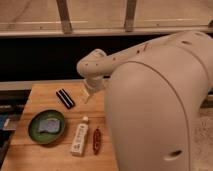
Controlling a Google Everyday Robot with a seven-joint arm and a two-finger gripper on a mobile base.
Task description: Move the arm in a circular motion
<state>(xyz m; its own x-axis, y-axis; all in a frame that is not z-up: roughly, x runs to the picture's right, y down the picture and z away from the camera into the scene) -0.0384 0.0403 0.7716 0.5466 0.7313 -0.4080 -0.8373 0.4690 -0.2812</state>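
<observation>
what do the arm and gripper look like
The arm is cream-white: smooth, rounded tubular segments with small dark dots and no visible cables. The gripper, above the wooden table beside the black bar, is a small yellowish-tan tip.

Lab-like room, wooden table (46, 94), gripper (87, 96) above it
</observation>
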